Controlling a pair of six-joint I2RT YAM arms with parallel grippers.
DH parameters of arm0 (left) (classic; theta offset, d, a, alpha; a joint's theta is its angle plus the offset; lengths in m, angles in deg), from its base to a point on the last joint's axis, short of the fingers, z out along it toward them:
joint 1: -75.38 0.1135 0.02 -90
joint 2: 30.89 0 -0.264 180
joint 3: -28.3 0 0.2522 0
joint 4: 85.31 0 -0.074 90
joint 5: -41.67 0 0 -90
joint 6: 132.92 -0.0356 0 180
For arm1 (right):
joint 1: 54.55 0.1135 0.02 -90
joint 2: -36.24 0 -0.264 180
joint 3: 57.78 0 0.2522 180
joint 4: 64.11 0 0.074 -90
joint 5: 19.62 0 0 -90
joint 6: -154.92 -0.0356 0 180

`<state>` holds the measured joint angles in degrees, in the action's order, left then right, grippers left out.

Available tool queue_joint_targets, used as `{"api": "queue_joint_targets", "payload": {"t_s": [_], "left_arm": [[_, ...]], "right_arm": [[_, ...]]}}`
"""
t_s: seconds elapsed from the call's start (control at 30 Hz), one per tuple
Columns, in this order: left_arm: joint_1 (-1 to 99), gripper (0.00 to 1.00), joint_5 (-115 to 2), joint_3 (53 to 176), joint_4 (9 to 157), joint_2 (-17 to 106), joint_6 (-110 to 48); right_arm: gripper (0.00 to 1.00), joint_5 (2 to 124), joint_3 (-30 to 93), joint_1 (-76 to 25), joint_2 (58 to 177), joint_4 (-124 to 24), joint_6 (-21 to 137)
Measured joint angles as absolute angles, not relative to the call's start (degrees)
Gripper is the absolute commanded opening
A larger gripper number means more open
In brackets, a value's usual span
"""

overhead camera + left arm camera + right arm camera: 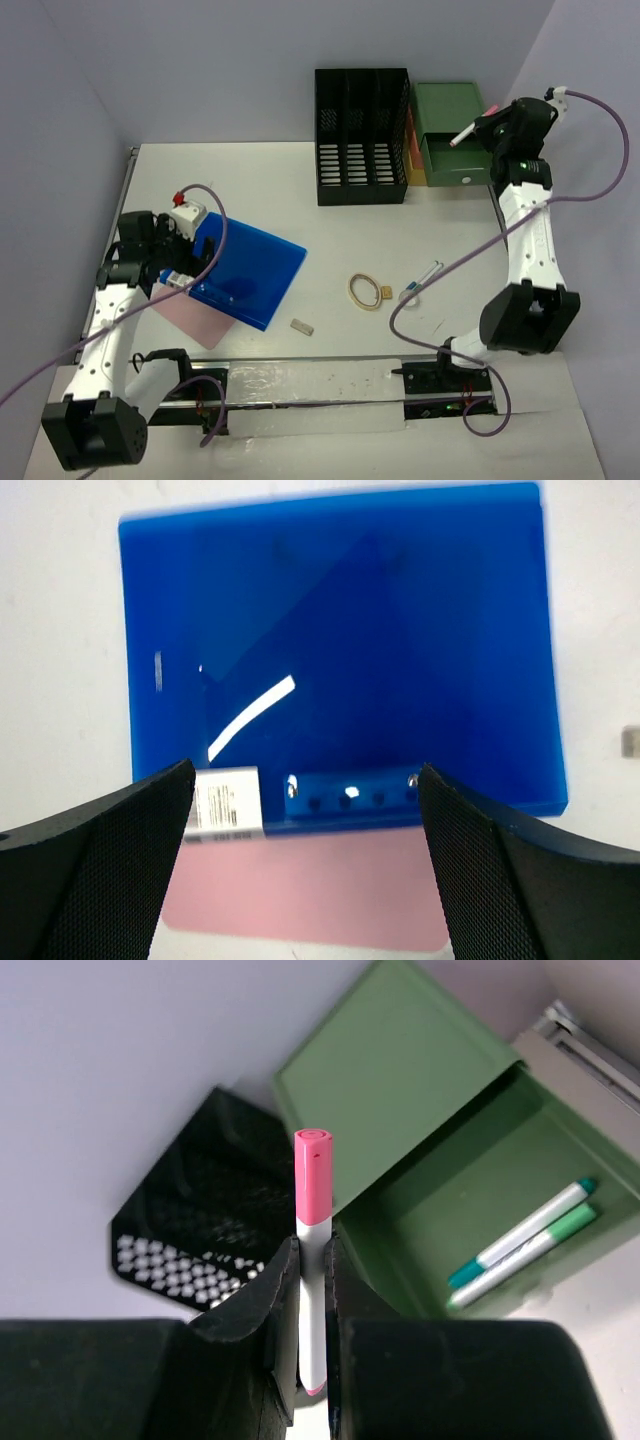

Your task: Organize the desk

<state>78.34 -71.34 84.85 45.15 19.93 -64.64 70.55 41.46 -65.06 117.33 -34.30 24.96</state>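
Observation:
The white desk (250, 190) carries a blue folder (255, 275) lying on a pink sheet (190, 318) at its left. My left gripper (200, 262) hovers over the folder's near edge, open. In the left wrist view its fingers frame the folder (340, 660) and the pink sheet (310, 880), with the left gripper (305, 780) holding nothing. At the far right my right gripper (480, 130) is shut on a pink-capped marker (313, 1190), cap pointing out, above the open green drawer (470, 1180). Two green-capped markers (525, 1245) lie inside that drawer.
A black slotted file rack (362, 135) stands at the back, next to the green drawer unit (455, 160). On the desk's middle lie a rubber-band ring (365, 292), a pen (422, 280) and a small tan block (302, 326). A metal rail (300, 380) runs along the near edge.

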Motion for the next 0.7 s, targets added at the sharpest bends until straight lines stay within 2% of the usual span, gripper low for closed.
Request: {"api": "queue_joint_targets", "payload": {"t_s": [0.07,0.1,0.17,0.2,0.3,0.53,0.63,0.7], "left_arm": [[76.5,0.99,-72.9,88.3,45.3,23.2,-64.9],[75.2,0.99,-73.1,89.5,45.6,24.5,-64.9],[71.9,0.99,-72.8,90.5,47.0,26.1,-64.8],[69.9,0.99,-72.4,90.5,47.6,26.6,-64.8],[64.5,0.99,-71.6,90.4,48.1,27.9,-64.7],[62.3,0.99,-71.4,86.8,49.1,28.0,-64.6],[62.3,0.99,-70.7,84.7,50.1,27.9,-64.5],[62.3,0.99,-69.8,83.2,51.0,27.7,-64.1]], "right_arm": [[0.03,70.2,43.0,-66.4,121.3,-34.3,23.8],[0.09,70.1,43.4,-66.8,123.3,-34.2,23.5],[0.26,69.9,44.0,-67.4,126.6,-33.5,23.1],[0.40,69.9,44.5,-67.7,128.2,-32.7,22.9],[0.54,69.8,46.3,-68.1,132.0,-30.9,22.9],[0.58,69.4,53.7,-67.7,135.5,-24.7,28.1],[0.58,72.7,52.6,-66.0,132.5,-24.0,31.3],[0.57,75.4,47.7,-63.1,127.6,-25.1,33.2]]}}
